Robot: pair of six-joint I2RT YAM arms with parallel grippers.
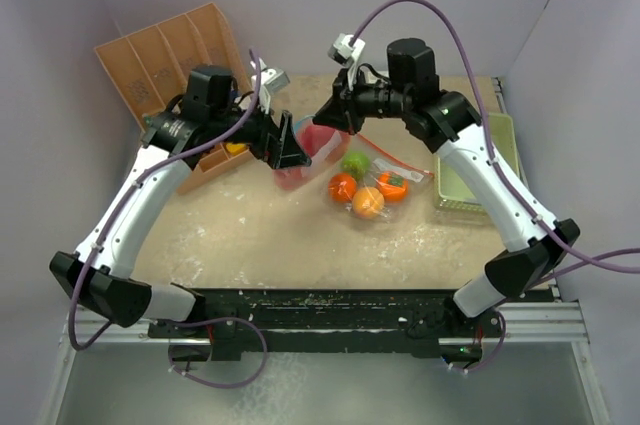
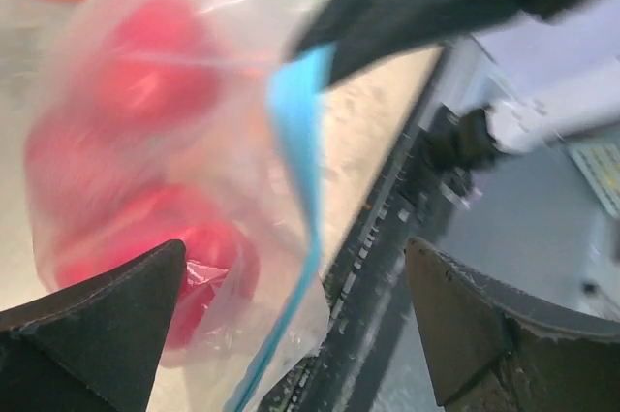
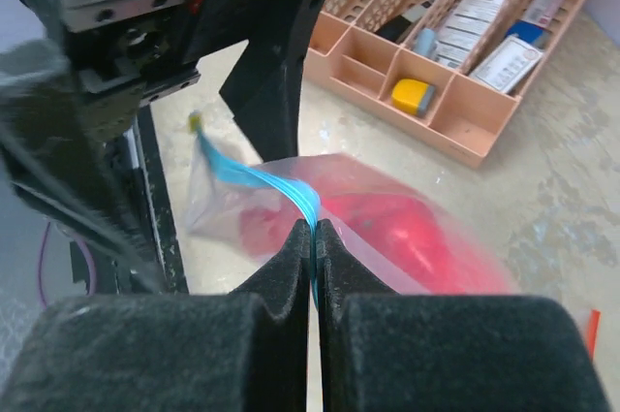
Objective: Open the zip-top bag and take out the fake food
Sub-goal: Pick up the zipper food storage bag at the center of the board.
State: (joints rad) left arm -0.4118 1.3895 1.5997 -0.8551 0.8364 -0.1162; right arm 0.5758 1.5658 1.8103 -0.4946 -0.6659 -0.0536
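Observation:
A clear zip-top bag (image 1: 308, 153) with a blue zip strip (image 3: 254, 177) hangs between my grippers, with red toy fruits (image 2: 145, 78) inside it. My right gripper (image 3: 313, 230) is shut on the blue strip and holds the bag off the table; in the top view it (image 1: 328, 120) is just above the bag. My left gripper (image 2: 295, 271) is open, its jaws wide apart around the bag's lower corner; in the top view it (image 1: 290, 150) sits at the bag's left side. A green fruit (image 1: 354, 164) and three orange ones (image 1: 368, 203) lie on the table to the right.
A brown divided organiser (image 1: 165, 55) stands at the back left and shows in the right wrist view (image 3: 455, 63). A pale green tray (image 1: 468, 183) lies at the right under my right arm. Clear plastic (image 1: 408, 171) lies by the loose fruits.

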